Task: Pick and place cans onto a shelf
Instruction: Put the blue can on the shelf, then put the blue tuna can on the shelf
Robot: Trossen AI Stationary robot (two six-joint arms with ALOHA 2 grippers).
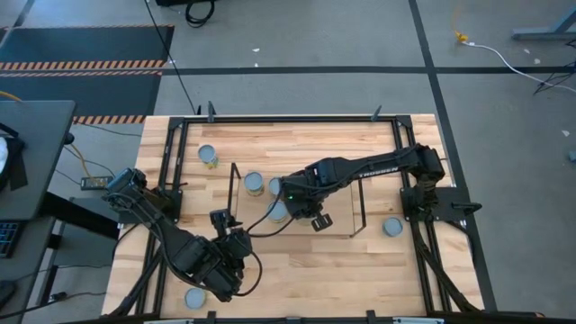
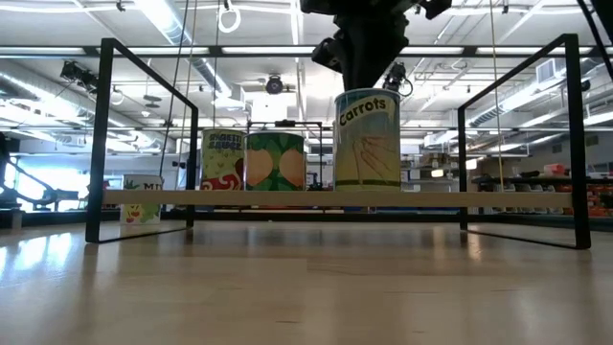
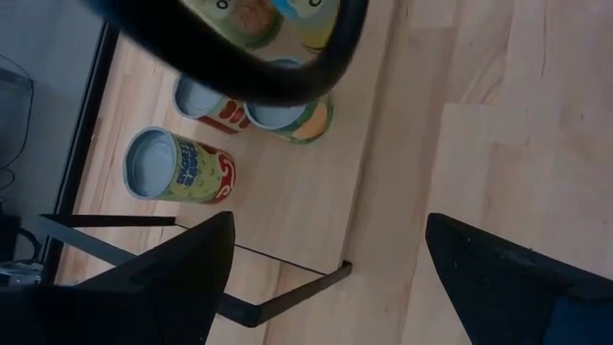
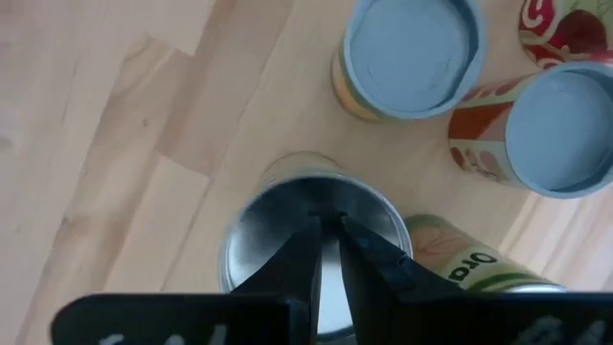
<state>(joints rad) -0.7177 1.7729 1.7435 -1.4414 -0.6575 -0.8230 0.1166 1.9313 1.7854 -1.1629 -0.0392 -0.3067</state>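
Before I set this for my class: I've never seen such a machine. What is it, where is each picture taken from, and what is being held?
It is a robot with two dark arms at a wooden table. One picture looks down from above, one looks level across the table, and two come from cameras on the wrists. Cans stand about, some at a wire shelf. The right gripper is shut just above the carrots can, gripping nothing I can see. The left gripper is open and empty.

Wooden table (image 1: 360, 261) bearing shelf (image 1: 360, 229), cans (image 1: 392, 226)
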